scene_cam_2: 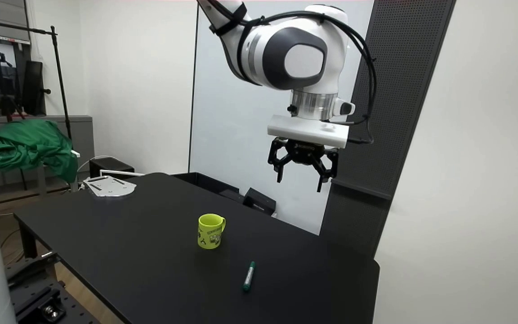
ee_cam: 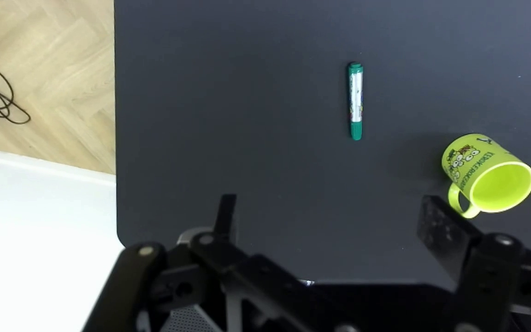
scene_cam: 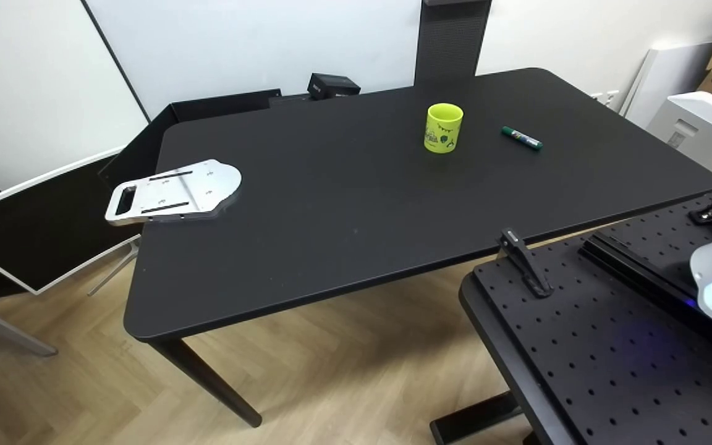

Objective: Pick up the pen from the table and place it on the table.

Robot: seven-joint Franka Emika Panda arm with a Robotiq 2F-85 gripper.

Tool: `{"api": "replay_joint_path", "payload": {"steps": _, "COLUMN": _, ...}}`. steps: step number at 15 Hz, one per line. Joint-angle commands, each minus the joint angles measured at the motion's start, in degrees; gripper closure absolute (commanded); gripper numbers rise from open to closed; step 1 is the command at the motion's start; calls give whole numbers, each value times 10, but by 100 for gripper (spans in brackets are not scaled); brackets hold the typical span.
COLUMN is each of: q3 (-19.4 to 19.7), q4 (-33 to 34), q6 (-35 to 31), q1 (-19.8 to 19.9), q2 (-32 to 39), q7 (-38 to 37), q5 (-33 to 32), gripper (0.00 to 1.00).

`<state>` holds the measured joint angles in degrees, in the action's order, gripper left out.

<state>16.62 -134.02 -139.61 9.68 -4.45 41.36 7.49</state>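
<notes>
The pen, a short green marker with a white label, lies flat on the black table. It shows in both exterior views (scene_cam: 521, 138) (scene_cam_2: 249, 276) and in the wrist view (ee_cam: 356, 100). The table (scene_cam: 331, 228) is a large matte black top, also seen in an exterior view (scene_cam_2: 142, 252) and the wrist view (ee_cam: 228, 115). My gripper (scene_cam_2: 299, 184) hangs well above the table, pointing down, with its fingers wide apart and nothing between them. In the wrist view the gripper (ee_cam: 330, 198) is open, and the pen lies beyond the fingertips, touching neither.
A yellow-green cup (scene_cam: 440, 133) stands upright near the pen, also in the wrist view (ee_cam: 468, 166). A silver plate (scene_cam: 189, 188) lies at the table's far end. A perforated board (scene_cam: 578, 334) adjoins the table. A black box (scene_cam_2: 259, 201) sits behind the table edge.
</notes>
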Motion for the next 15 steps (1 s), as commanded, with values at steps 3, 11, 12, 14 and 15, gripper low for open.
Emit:
{"api": "replay_joint_path", "payload": {"steps": 3, "q3": -37, "q4": 37, "q6": 18, "q1": -8, "q2": 25, "q7": -30, "q5": -3, "gripper": 0}}
{"api": "replay_joint_path", "payload": {"steps": 11, "q3": -91, "q4": 45, "q6": 12, "q1": -38, "q2": 43, "q7": -92, "q5": -12, "gripper": 0}}
{"api": "replay_joint_path", "payload": {"steps": 12, "q3": -95, "q4": 45, "q6": 11, "q1": -40, "q2": 47, "q7": -105, "q5": -9, "gripper": 0}}
{"api": "replay_joint_path", "payload": {"steps": 14, "q3": -102, "q4": 46, "q6": 8, "q1": -43, "q2": 58, "q7": -129, "q5": -6, "gripper": 0}}
{"api": "replay_joint_path", "payload": {"steps": 15, "q3": -105, "q4": 47, "q6": 9, "q1": -44, "q2": 63, "q7": -140, "q5": -9, "gripper": 0}}
